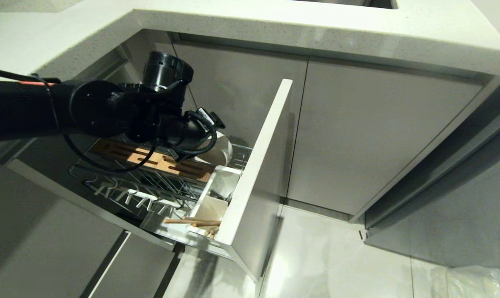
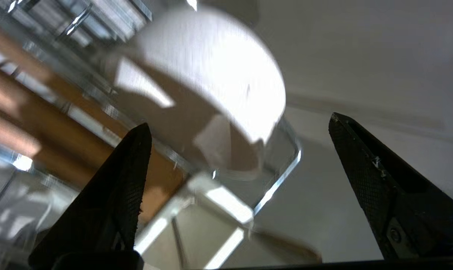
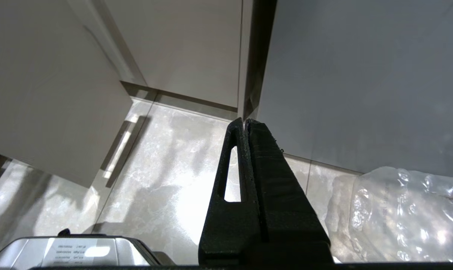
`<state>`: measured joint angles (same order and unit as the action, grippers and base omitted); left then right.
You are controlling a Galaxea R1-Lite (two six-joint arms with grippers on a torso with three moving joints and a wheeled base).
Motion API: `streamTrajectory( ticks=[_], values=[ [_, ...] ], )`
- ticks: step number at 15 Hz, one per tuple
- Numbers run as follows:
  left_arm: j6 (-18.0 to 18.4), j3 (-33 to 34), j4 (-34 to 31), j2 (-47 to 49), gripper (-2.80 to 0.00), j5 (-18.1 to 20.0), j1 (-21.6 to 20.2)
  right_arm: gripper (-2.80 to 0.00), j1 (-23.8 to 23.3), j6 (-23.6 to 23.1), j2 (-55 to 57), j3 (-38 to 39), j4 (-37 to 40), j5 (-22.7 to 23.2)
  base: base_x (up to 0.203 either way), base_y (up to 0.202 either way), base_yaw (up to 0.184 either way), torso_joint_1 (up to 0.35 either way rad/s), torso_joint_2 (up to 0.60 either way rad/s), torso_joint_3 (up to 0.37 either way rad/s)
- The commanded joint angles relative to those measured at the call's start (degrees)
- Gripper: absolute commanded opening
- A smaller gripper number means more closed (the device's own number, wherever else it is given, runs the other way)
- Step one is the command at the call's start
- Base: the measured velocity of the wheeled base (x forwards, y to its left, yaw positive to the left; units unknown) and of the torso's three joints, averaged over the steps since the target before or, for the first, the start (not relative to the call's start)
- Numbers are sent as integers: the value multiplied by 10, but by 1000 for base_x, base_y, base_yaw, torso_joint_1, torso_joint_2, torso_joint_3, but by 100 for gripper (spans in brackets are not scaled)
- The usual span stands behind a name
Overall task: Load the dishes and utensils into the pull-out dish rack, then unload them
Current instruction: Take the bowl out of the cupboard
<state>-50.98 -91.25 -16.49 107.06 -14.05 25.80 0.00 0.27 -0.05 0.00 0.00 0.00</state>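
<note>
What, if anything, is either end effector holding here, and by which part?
Nothing is held. The left end effector is open over the pull-out dish rack, its fingers clear of the cream-white bowl. The right end effector is shut on nothing.

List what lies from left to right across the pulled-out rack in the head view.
Left arm reaching in from the left → slotted wooden strip → cream-white bowl → white utensil caddy with the chopsticks → pale-grey front panel → grey cabinet door.

Cream bowl (image 1: 221,152) on edge in pulled-out wire rack (image 1: 109,176); chopsticks (image 1: 196,222) in white caddy (image 1: 210,194).
</note>
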Motion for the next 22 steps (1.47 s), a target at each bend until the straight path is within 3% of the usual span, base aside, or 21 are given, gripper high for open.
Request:
streamTrajectory(
  ticks=[1,8,9,22],
  values=[
    [-1,-3,7,16,0,8,-11,-280,0,0,0,0,0,0,0,0,0,0,0,0],
    [14,-40,16,47,0,33,-24,-280,0,0,0,0,0,0,0,0,0,0,0,0],
    [14,-44,17,51,-280,33,-27,-280,0,0,0,0,0,0,0,0,0,0,0,0],
    [16,-46,11,21,-280,49,-26,-280,0,0,0,0,0,0,0,0,0,0,0,0]
  ],
)
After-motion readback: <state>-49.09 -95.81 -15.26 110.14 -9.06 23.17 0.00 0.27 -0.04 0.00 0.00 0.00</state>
